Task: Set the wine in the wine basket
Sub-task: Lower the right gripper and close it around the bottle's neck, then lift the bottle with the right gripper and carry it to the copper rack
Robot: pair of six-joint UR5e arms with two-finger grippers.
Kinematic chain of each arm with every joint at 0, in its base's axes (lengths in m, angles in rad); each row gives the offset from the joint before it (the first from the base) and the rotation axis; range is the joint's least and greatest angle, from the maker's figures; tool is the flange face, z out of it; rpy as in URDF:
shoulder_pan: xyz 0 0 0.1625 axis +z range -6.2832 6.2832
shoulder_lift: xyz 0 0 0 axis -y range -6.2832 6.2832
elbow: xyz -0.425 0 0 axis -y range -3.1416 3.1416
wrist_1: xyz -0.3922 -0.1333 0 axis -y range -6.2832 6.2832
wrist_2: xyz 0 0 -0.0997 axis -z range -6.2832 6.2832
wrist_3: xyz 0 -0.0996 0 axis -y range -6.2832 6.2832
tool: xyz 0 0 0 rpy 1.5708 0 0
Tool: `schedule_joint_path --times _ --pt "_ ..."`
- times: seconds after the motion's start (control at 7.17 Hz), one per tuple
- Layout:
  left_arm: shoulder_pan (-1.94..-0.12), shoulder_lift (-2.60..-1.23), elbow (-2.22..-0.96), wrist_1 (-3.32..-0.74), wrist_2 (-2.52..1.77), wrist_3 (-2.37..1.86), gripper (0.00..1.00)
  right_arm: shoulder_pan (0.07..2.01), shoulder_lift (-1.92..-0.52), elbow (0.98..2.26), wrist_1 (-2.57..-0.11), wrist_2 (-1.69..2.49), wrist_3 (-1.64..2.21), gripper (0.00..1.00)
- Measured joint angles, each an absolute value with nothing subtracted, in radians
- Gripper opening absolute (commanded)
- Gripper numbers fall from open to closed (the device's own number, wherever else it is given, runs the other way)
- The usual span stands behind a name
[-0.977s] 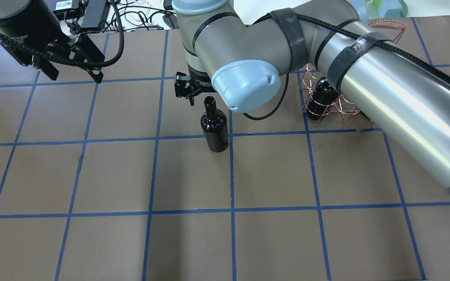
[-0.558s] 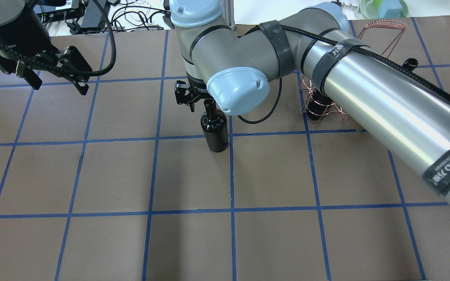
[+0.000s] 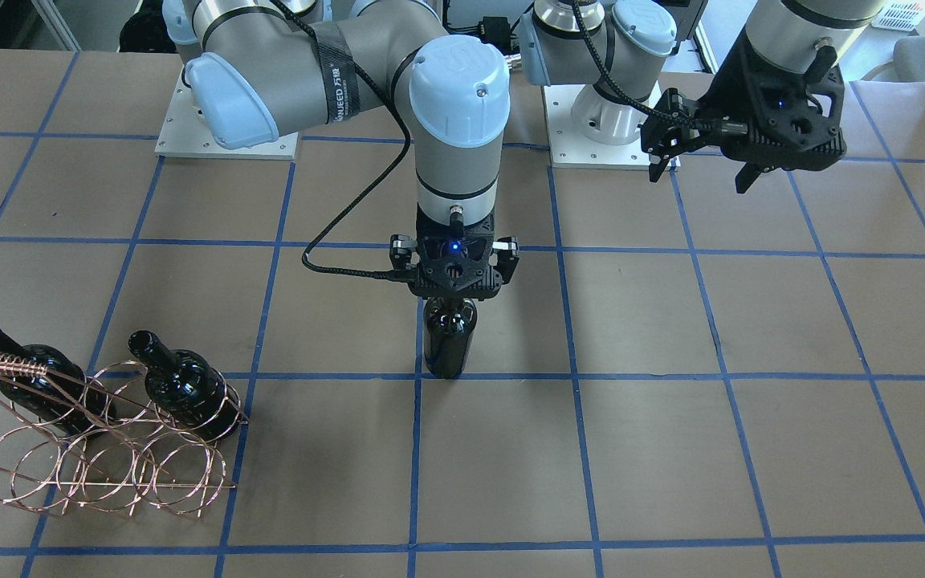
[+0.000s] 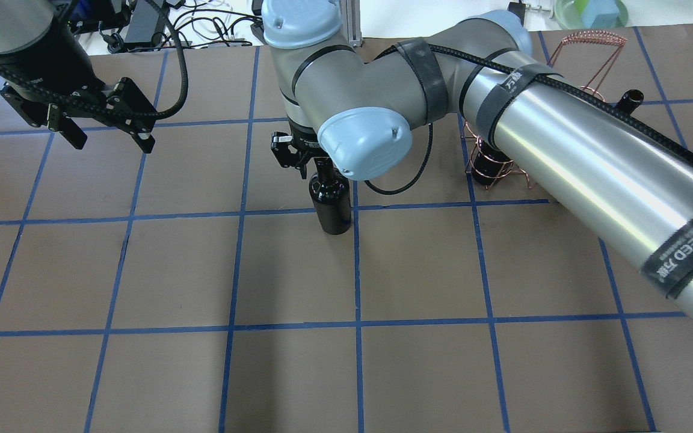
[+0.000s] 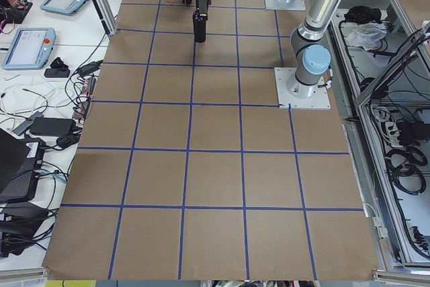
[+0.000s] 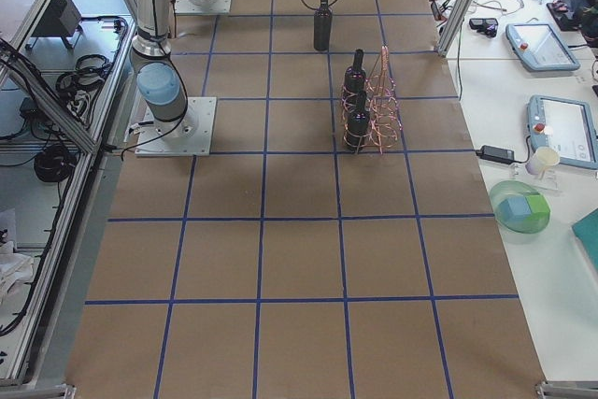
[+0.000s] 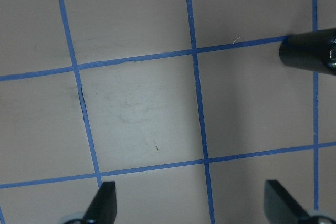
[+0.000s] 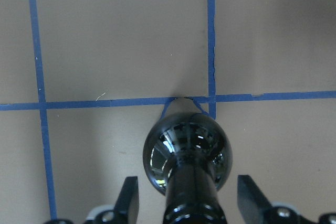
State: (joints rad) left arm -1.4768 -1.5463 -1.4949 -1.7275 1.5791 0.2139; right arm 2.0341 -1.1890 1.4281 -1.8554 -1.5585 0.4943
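— Brown gridded worktop (image 4: 142, 270): where is the wine (image 4: 331, 207)?
— Standing upright at its middle, long axis vertical, neck between the spread fingers (image 8: 129, 195) of my right pincer (image 8: 188, 184), nothing clenched yet. Left pincer (image 4: 112, 142), also released, hangs well apart.

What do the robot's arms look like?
The right arm and left arm are silver-grey tubes with blue joint caps. Black cables run along them; black straps with white writing wrap the right one. The left gripper and right gripper are black.

The right claw (image 8: 190, 200) has lowered around the neck of the wine (image 4: 332, 207).
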Motion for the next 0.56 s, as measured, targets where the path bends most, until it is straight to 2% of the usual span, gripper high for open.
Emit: schedule_joint_path --times 0.14,0.28,0.42,0.56 --pt "-1.477 -1.546 -1.504 -1.724 1.578 0.213 1.00 2.034 -1.188 1.428 -1.856 -1.557 0.494 0.51" --pt "-1.478 -1.546 -1.507 -1.718 1.578 0.212 1.00 2.034 -1.188 1.428 -1.855 -1.556 0.495 0.33" --pt "-1.478 -1.546 -1.508 -1.713 1.578 0.210 1.00 2.034 -1.188 1.428 -1.854 -1.556 0.497 0.05" --pt "-1.479 -1.545 -1.509 -1.711 1.578 0.209 1.00 2.034 -1.188 1.428 -1.852 -1.553 0.498 0.00"
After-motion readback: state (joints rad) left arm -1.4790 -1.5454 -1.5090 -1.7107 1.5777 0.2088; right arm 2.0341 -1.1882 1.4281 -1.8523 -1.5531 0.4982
